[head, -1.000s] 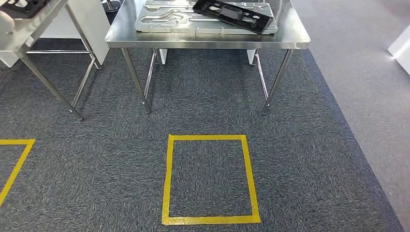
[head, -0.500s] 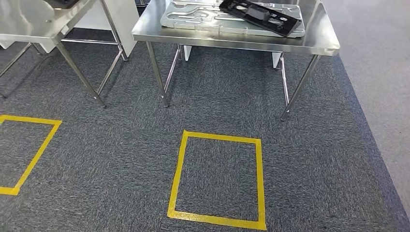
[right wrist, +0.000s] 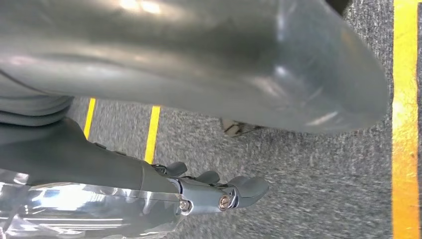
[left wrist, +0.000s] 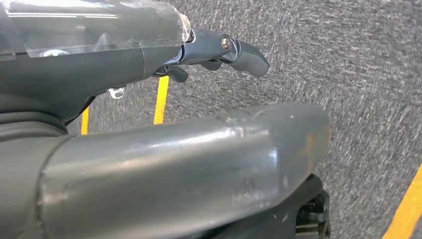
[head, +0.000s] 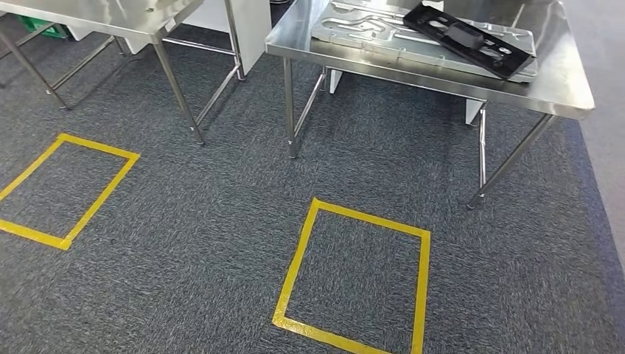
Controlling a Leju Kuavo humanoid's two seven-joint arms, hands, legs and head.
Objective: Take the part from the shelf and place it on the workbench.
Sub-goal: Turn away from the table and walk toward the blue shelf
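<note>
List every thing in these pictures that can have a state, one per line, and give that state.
black part: lying flat across the grey tray, not held.
grey tray: flat on the steel workbench.
left robot hand: holds nothing, fingers apart, over carpet.
right robot hand: holds nothing, fingers apart, over carpet.

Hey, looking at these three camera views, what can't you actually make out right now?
- Steel table under the black part and grey tray: far edge cut off by the head view's top edge.
- Second table: top mostly cut off there too.
- Left hand and right hand: the thick thumb hides most fingers; carpet blurred.
</note>
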